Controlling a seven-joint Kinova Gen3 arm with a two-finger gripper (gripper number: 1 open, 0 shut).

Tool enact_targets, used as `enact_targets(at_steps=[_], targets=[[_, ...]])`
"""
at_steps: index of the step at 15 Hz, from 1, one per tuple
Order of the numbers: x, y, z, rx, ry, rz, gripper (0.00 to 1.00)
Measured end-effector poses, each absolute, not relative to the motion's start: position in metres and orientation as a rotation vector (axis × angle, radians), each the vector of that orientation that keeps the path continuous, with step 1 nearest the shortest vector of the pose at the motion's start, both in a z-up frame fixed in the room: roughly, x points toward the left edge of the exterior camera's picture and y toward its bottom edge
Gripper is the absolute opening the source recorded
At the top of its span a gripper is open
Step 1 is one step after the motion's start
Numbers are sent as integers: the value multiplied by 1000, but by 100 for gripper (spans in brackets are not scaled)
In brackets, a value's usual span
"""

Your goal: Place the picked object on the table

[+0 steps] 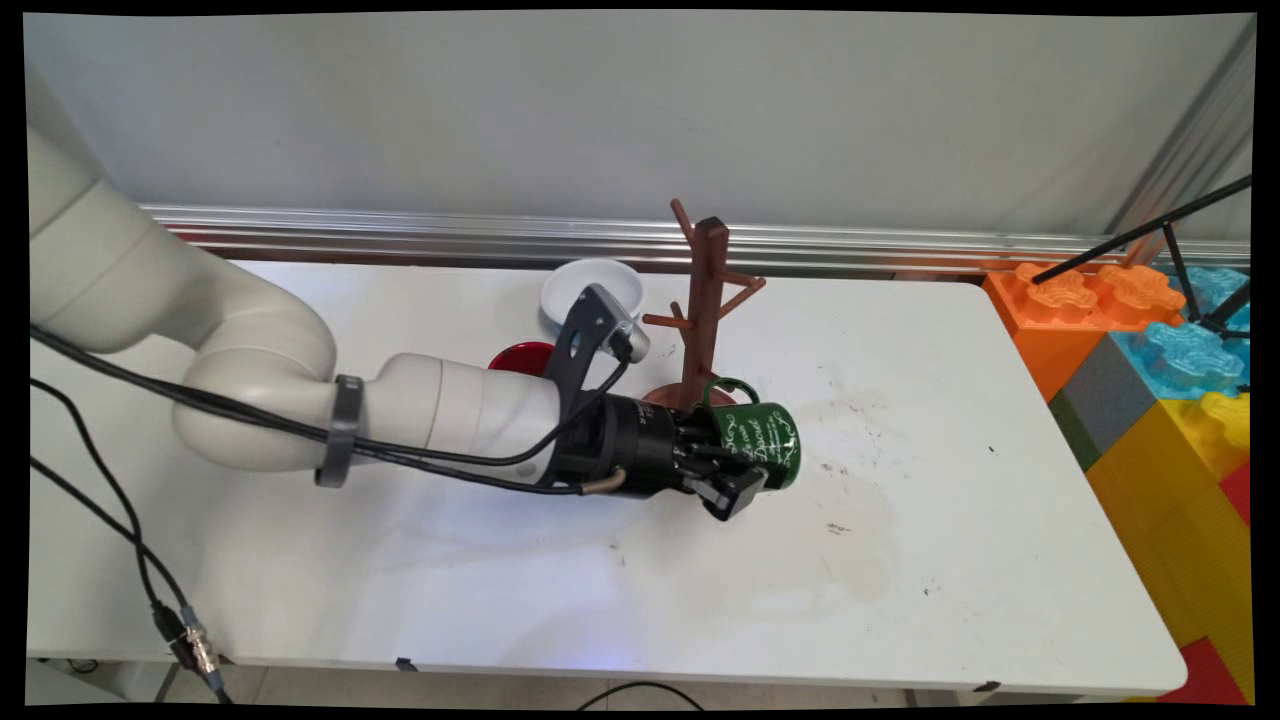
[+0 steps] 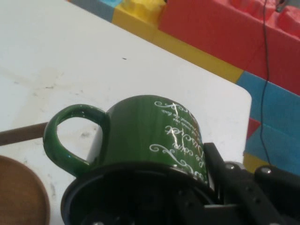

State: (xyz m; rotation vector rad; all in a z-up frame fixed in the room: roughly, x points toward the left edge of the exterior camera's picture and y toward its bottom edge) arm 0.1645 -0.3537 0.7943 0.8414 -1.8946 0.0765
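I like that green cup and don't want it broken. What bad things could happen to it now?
The gripper holds the green mug on its side by the rim, so it might slip out and drop onto the white table. The mug's handle is very close to the brown mug tree, so a swing could bump the tree and maybe tip it. Left of the tree sit a white bowl and something red that could get knocked.

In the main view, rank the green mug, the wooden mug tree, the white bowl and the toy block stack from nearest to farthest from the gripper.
1. green mug, held in the gripper.
2. wooden mug tree, just behind.
3. white bowl, farther back, toward the wall.
4. toy block stack, off the table's right end.
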Motion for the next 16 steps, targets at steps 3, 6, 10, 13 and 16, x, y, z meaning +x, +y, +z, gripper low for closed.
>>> enact_targets(at_steps=[3,6,10,13,16], targets=[[166,-347,803,812,-1900,75,0],[170,-341,812,778,-1917,82,0],[182,-334,827,734,-1971,110,0],[193,-330,841,709,-2006,134,0],[204,-324,856,683,-2026,149,0]])
